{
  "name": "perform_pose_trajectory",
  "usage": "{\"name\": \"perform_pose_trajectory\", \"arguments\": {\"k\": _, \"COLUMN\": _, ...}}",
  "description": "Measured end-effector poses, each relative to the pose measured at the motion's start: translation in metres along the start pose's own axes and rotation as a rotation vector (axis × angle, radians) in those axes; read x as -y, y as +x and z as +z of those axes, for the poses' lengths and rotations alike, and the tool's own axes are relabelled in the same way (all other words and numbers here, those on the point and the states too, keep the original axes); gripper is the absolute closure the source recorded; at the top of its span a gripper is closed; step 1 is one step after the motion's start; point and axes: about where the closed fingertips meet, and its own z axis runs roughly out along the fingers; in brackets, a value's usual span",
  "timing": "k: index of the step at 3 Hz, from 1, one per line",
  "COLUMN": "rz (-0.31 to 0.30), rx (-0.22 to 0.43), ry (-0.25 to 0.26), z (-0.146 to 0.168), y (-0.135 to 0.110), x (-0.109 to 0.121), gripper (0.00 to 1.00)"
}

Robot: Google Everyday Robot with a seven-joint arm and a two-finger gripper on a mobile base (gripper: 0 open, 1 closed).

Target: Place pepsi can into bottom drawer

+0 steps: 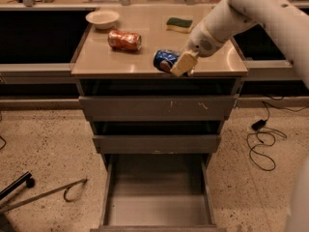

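Note:
The pepsi can point(165, 60) is blue and lies on its side near the front edge of the cabinet top point(111, 64). My gripper point(182, 65) reaches in from the upper right and is shut on the can's right end. One beige finger point(184, 63) shows in front of the can, and the other is hidden behind it. The bottom drawer point(157, 209) is pulled out at the foot of the cabinet, below and slightly left of the can. Its grey floor is bare.
An orange-red dented can point(124, 40) lies left of the pepsi can. A white bowl point(102, 18) and a green sponge point(179, 24) sit farther back. The two upper drawers point(154, 108) are closed. A black cable point(263, 144) and a metal rod point(48, 195) lie on the floor.

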Motion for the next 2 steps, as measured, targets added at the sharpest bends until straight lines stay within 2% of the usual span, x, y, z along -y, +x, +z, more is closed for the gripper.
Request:
{"name": "perform_pose_trajectory", "arguments": {"k": 1, "rz": 0.032, "rx": 0.038, "ry": -0.096, "z": -0.037, "y": 0.045, "x": -0.053, "gripper": 1.0}}
{"name": "perform_pose_trajectory", "arguments": {"k": 2, "rz": 0.098, "rx": 0.074, "ry": -0.117, "z": -0.072, "y": 0.095, "x": -0.085, "gripper": 1.0}}
